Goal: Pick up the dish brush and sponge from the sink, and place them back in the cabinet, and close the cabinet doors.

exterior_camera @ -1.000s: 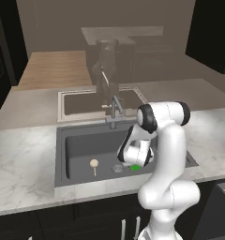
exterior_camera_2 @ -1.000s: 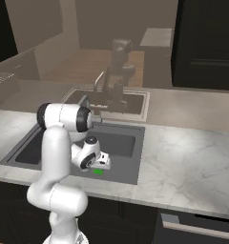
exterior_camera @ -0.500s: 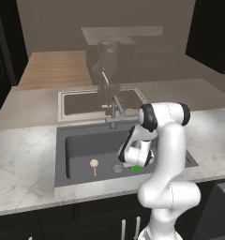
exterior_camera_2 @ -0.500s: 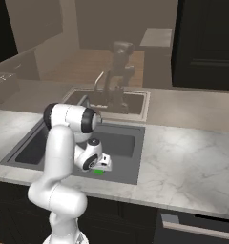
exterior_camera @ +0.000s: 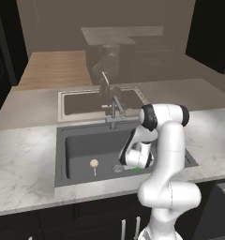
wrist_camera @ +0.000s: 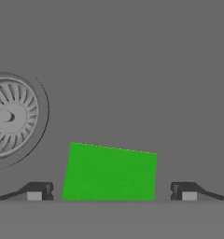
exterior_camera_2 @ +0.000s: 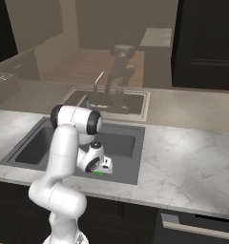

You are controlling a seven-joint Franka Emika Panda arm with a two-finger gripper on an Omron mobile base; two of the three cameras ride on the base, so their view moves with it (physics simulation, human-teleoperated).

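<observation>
The desk [exterior_camera: 25,159] is a pale marble surface, and the sink [exterior_camera: 77,150] is set into it as a large dark grey basin. A grey faucet [exterior_camera: 115,108] stands at the far rim of the sink. Behind it, a mirror-like wall repeats the basin and the arm.

The white arm [exterior_camera: 168,154] rises from the near edge of the desk and bends down into the right part of the sink. In the right base view the hand is low inside the basin, just above its floor.

The gripper [wrist_camera: 111,191] is spread wide; its two dark fingertips [wrist_camera: 38,190] stand on both sides of the sponge [wrist_camera: 110,172] and do not touch it. The sponge lies flat on the sink floor, green side up, between the tips. In the left base view a bit of the green shows under the hand.

The round metal drain [wrist_camera: 11,115] is near the sponge. The dish brush [exterior_camera: 93,164] lies on the sink floor, left of the drain, well apart from the gripper.
</observation>
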